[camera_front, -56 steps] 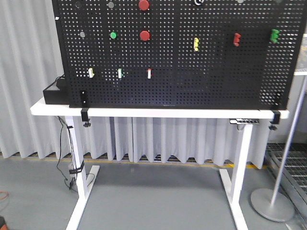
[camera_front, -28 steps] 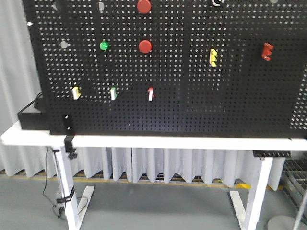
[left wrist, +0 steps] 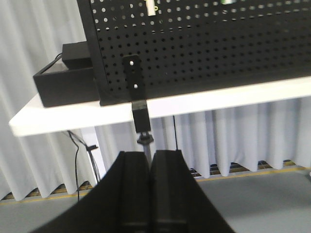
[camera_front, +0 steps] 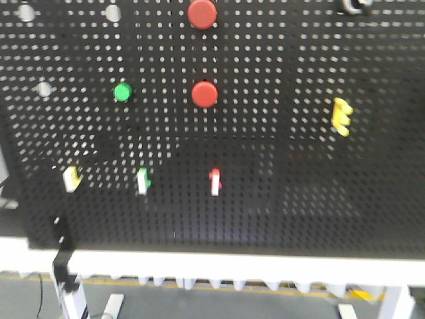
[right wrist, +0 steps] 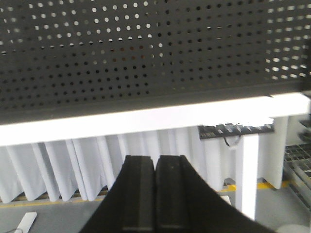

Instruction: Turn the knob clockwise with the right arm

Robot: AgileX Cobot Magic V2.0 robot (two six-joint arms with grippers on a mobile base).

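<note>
At the top edge of the front view, a small knob point(camera_front: 352, 5) with a silver rim and dark middle sits on the black pegboard point(camera_front: 279, 173), partly cut off by the frame. Neither arm shows in that view. In the right wrist view my right gripper point(right wrist: 155, 158) is shut and empty, held low in front of the white table edge point(right wrist: 146, 121), below the board. My left gripper point(left wrist: 149, 154) is likewise shut on nothing, pointing at a black clamp point(left wrist: 141, 114) under the table.
The board also carries two red buttons point(camera_front: 204, 94), a green button point(camera_front: 122, 92), grey discs point(camera_front: 44, 88), a yellow handle point(camera_front: 341, 116) and small toggle switches point(camera_front: 214, 181). A black box point(left wrist: 65, 85) stands on the table's left end. A white table leg point(right wrist: 249, 170) is at right.
The front view has moved much closer to the pegboard; the board now fills the frame and the knob has slid right along the top edge.
</note>
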